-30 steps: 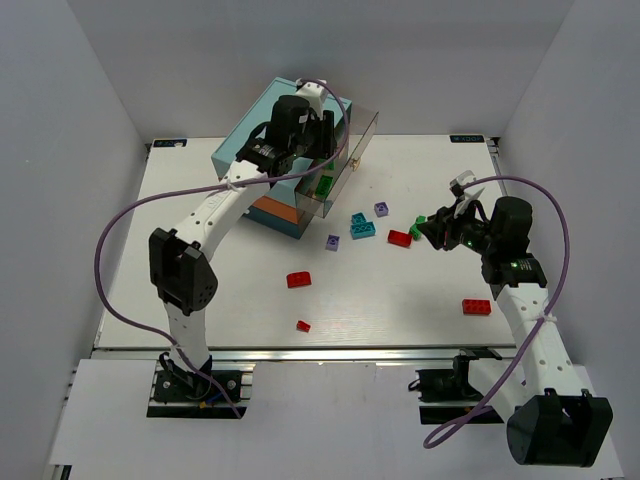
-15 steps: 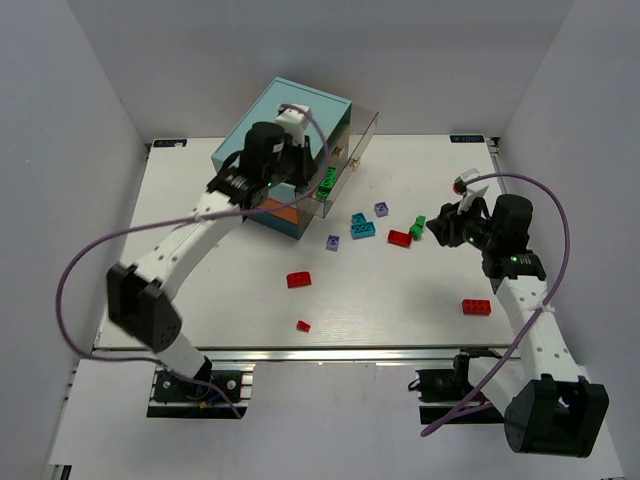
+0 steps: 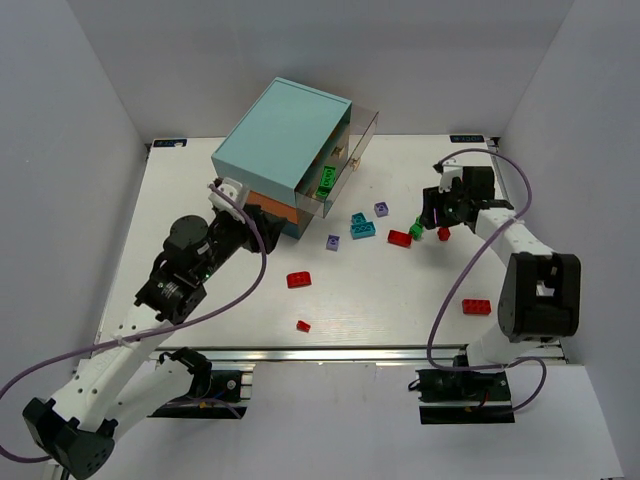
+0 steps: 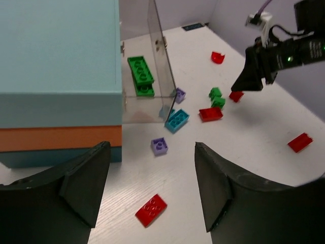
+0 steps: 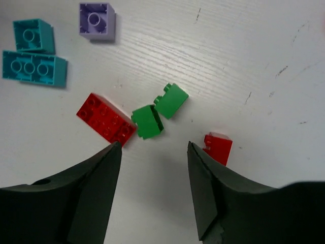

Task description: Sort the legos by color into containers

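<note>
The chest has light-teal, orange and blue layers. Its top drawer is pulled out, clear-walled, with two green legos inside. Loose legos lie on the table: teal, two lavender, red, a green pair, a small red, red, small red, red. My left gripper is open and empty, near the chest's front corner, above a red lego. My right gripper is open and empty, just short of the green pair.
A red curved piece lies far right near the table's back edge. White walls close in the table on three sides. The right arm's purple cable loops over the table's right side. The left cable hangs near the chest.
The left arm has drawn back from the chest's top toward the near left. The right arm has swung round to the far right, its gripper still by the green pair.
</note>
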### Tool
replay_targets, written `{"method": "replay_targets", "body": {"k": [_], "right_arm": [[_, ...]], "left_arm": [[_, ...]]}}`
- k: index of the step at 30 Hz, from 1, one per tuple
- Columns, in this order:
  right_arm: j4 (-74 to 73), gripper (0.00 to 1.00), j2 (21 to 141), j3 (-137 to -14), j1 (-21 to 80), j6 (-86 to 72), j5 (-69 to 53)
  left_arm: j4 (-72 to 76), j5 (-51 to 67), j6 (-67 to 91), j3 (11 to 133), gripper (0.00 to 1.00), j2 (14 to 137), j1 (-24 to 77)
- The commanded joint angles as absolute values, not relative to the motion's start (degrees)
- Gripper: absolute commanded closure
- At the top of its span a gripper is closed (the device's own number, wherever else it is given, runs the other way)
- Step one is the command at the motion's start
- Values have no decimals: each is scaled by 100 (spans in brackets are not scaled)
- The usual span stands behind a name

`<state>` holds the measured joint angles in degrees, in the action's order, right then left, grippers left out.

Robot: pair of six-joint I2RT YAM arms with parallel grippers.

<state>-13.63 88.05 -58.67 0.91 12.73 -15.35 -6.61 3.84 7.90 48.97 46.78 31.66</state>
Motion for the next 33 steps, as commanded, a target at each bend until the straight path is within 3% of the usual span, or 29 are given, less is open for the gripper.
{"method": "replay_targets", "body": {"k": [1,9,14,33], "right_arm": [[-1529,39,9271,-6459,141,547,-1397],[-1591,29,10221,-7040,299,-798,-625],[-1204,33,10379,-6741,308,-1072,-650],[-818,76,10583,-6662,378,-844,-97]], "left_arm": [[-519,167,598,4685,23,4334,3190],[-501,-316,448,4562,21,3903,3190],[-492,-308,448,4570,21,3902,3190],[-475,-360,387,4509,20,3964,3190]]}}
